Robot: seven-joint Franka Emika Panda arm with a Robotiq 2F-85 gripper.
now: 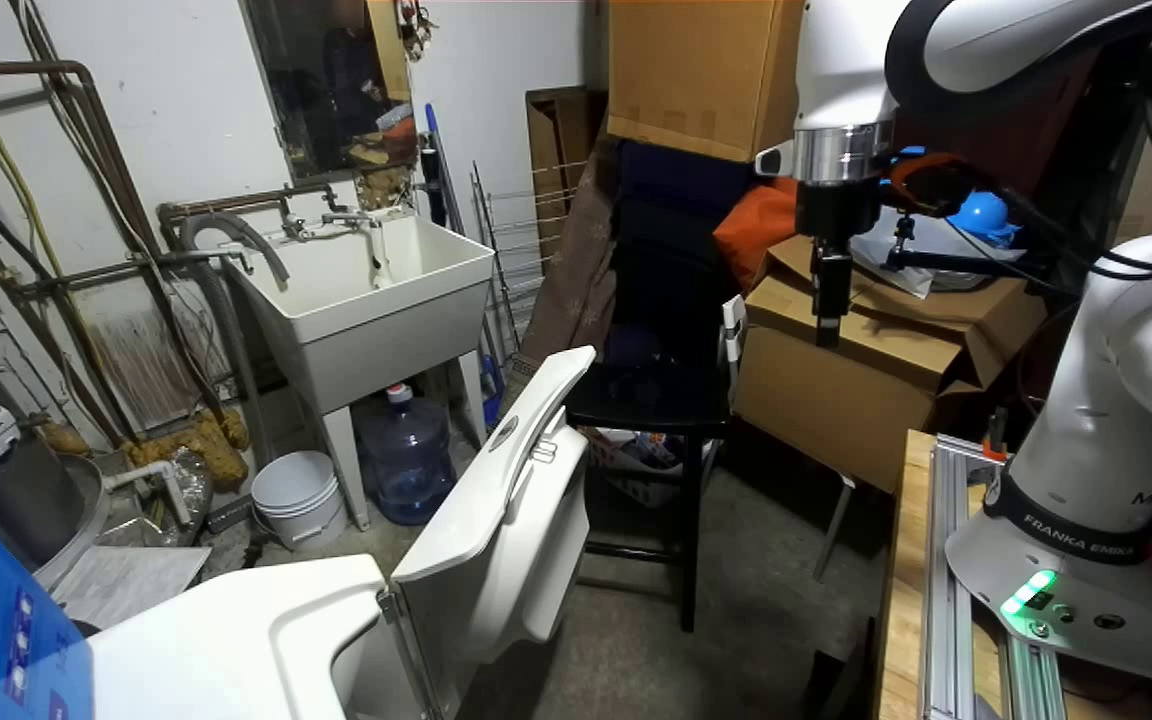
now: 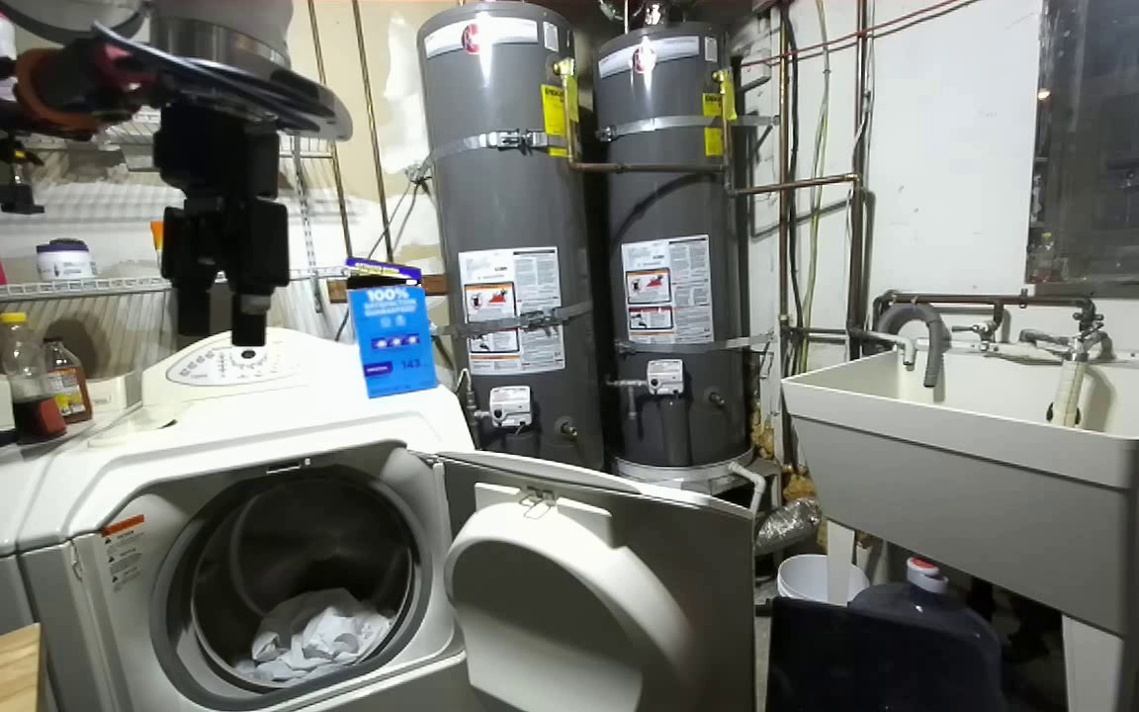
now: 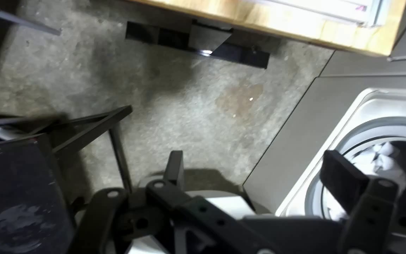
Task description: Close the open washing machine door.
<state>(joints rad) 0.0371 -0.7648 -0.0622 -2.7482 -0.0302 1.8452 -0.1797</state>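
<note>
The washing machine (image 2: 332, 435) is white with a round front opening that holds light cloth; it also shows in an exterior view (image 1: 206, 640) and the wrist view (image 3: 291, 120). Its door (image 2: 708, 574) stands wide open on its side hinge, swung out from the front, with its inner side showing a raised white rounded part. The door's white edge shows in an exterior view (image 1: 496, 480), and its lower part is partly hidden behind my fingers in the wrist view (image 3: 229, 206). My gripper (image 3: 254, 158) points down, fingers apart, with nothing between them. It hangs above and apart from the door in both exterior views (image 1: 829, 335) (image 2: 221, 331).
A black stool (image 1: 648, 395) stands close beside the open door. A white utility sink (image 1: 386, 340) is behind it. A blue box (image 2: 394, 341) stands on the machine. A wooden table edge (image 3: 294, 31) and cardboard boxes (image 1: 826, 400) are near the arm.
</note>
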